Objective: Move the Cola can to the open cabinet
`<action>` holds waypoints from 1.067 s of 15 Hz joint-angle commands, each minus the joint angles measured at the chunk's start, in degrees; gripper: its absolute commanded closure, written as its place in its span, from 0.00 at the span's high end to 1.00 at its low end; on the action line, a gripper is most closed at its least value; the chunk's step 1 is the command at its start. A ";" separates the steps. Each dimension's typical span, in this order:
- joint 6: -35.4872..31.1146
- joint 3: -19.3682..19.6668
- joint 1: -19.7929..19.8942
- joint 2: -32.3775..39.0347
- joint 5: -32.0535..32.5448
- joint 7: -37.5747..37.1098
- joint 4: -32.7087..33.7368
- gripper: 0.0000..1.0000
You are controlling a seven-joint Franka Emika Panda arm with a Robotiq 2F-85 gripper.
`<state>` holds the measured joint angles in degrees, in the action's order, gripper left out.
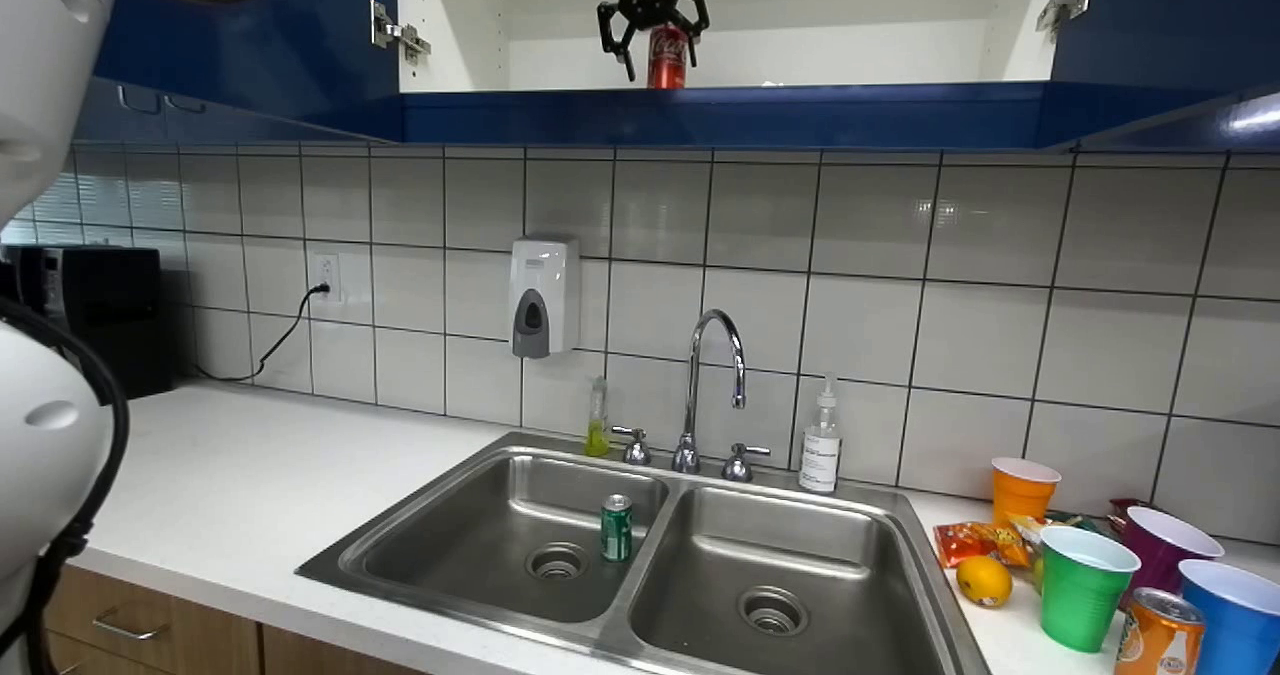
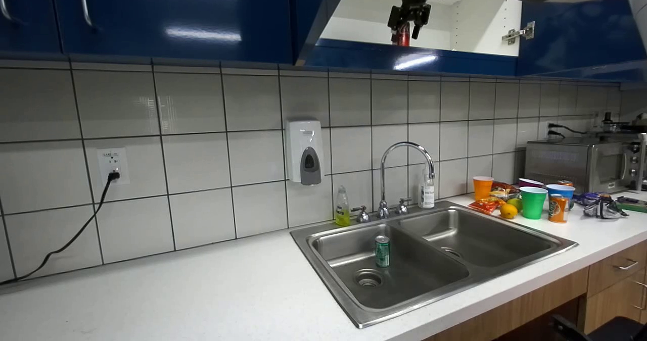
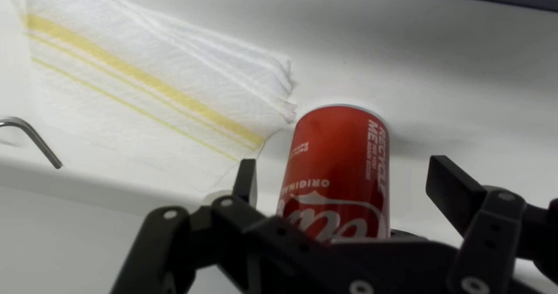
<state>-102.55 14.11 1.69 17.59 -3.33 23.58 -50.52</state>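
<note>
The red Cola can [image 1: 667, 60] stands in the open cabinet [image 1: 720, 117], its foot hidden behind the blue front edge in both exterior views. It also shows in an exterior view [image 2: 402, 37], partly behind a finger. In the wrist view the can [image 3: 338, 154] appears to rest on the white cabinet floor, its upper part hidden by the gripper. My gripper [image 3: 344, 174] is over the can, with its fingers spread on either side and a visible gap on both sides. The gripper also shows in both exterior views [image 1: 661, 63] [image 2: 404, 34].
A white cloth with yellow stripes [image 3: 130, 80] and a bent metal rod [image 3: 37, 141] lie on the cabinet floor beside the can. Blue cabinet doors [image 1: 260, 45] flank the opening. Below are the sink [image 1: 480, 595] with a green can [image 1: 616, 528] and the faucet [image 1: 693, 395].
</note>
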 commanded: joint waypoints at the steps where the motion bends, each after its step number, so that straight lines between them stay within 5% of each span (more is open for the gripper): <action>1: 4.93 -0.25 -0.22 -2.86 -0.42 0.52 -1.12 1.00; 8: 11.95 -0.40 -1.25 -10.22 0.43 0.62 -6.97 1.00; 16: 13.24 -1.67 -4.93 -22.47 1.04 0.69 -22.18 1.00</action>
<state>-89.10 13.60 -1.97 1.61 -3.21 23.66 -64.09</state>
